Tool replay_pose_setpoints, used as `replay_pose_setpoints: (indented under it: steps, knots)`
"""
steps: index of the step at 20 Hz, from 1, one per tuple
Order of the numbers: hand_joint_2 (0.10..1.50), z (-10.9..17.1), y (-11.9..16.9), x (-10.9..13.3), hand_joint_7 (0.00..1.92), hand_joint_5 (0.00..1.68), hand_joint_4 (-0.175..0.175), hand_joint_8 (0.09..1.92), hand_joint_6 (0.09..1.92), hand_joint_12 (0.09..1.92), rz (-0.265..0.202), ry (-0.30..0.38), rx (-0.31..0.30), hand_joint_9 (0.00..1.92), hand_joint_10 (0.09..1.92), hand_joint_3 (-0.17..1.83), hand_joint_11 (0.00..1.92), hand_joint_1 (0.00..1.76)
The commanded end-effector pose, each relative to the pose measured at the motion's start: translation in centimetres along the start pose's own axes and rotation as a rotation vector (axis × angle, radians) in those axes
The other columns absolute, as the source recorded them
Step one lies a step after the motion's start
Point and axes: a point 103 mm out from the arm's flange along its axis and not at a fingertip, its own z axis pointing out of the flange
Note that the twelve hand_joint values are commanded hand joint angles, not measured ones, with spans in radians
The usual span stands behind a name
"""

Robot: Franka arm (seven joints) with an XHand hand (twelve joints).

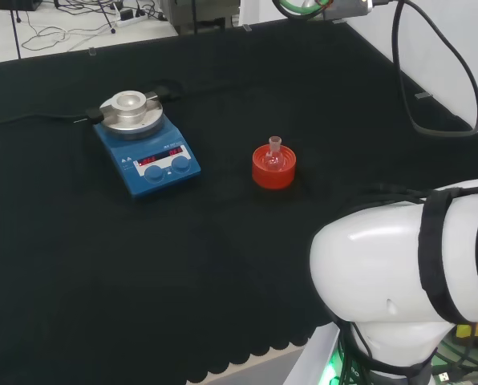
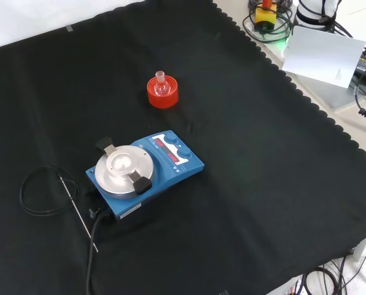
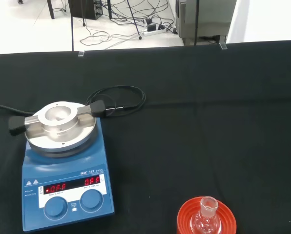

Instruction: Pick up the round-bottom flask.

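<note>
- The arm's white link (image 1: 399,265) bulks at the near right of the head view, with a black strap around it; whether the robot hand is spread or closed I cannot tell.
- One round-bottom flask (image 1: 273,155) of clear glass stands upright, neck up, in one red ribbed stand (image 1: 273,168) on the black cloth of the worktop (image 1: 223,305).
- In the head view the flask sits about mid-worktop, to the right of the stirrer and well apart from it; in the front view the flask (image 2: 162,86) in its stand (image 2: 163,93) lies farther off than the stirrer.
- The wrist view looks across the cloth at the flask (image 3: 207,217) in the red stand (image 3: 206,222), close by, with nothing touching it.
- One blue magnetic stirrer (image 1: 145,144) (two round knobs and a red lit display on its front panel) carries a round metal top plate (image 1: 130,112) with a shallow well.
- One thin metal probe (image 2: 78,213) lies flat on the cloth to the left of the stirrer in the front view, beside one looped black cable (image 2: 42,190).
</note>
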Motion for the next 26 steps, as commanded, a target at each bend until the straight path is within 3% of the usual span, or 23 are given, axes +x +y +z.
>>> replay_pose_setpoints:
  steps: [1,3,6,18,26]
  knots:
    - [1.09,0.0,0.0,0.0,0.07,0.30,-0.021,0.61,0.40,1.39,0.001,-0.008,-0.008,0.23,0.68,0.51,0.00,0.25]
    - [1.22,0.0,0.2,-0.1,0.06,0.28,-0.013,0.58,0.34,1.38,0.001,-0.003,-0.007,0.21,0.67,0.39,0.00,0.12]
    - [1.27,0.1,0.3,-0.1,0.06,0.28,-0.011,0.57,0.32,1.38,0.003,-0.001,-0.005,0.20,0.67,0.34,0.00,0.09]
    - [1.29,3.4,1.4,-0.7,0.07,0.29,-0.012,0.56,0.29,1.38,0.061,0.030,0.038,0.21,0.66,0.28,0.02,0.08]
    - [1.25,7.8,3.3,-3.1,0.09,0.28,-0.014,0.57,0.26,1.39,0.111,0.075,0.054,0.23,0.67,0.25,0.02,0.15]
